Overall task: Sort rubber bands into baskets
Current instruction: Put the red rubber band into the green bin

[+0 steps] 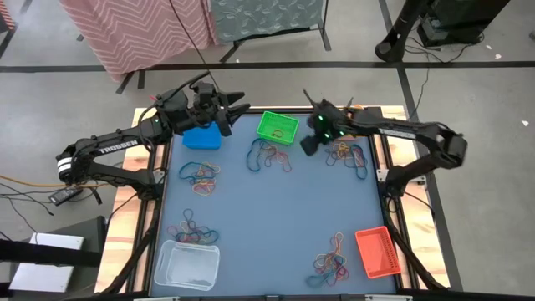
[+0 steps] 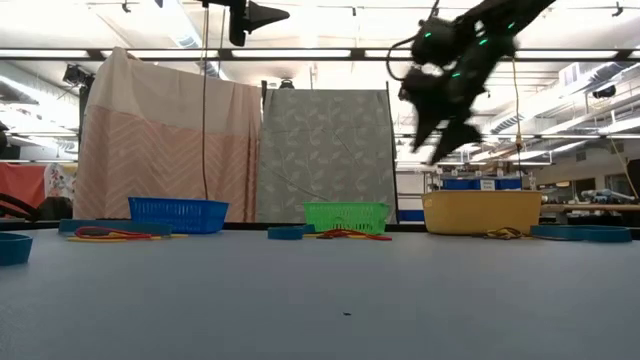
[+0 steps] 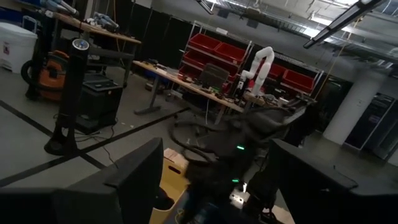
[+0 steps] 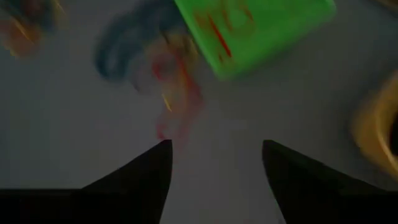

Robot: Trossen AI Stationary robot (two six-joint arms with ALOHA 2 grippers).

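You are getting even, bright light on the table (image 1: 276, 226) from above, with ceiling strip lights (image 2: 330, 55) glaring in the low view. Your right wrist view is coming through dim and smeared, the green basket (image 4: 255, 31) blurring; the left wrist view is showing murky.

Table top (image 1: 276, 217): matt blue-grey sheet, smooth, edged in pale bare wood. Baskets: plastic mesh, the blue basket (image 1: 201, 138) and green basket (image 1: 277, 127) opaque, the clear basket (image 1: 186, 265) translucent. Rubber bands (image 1: 268, 155): thin, slightly shiny. My arms: dark matt casing. Backdrop cloth (image 2: 160, 150): soft, patterned.
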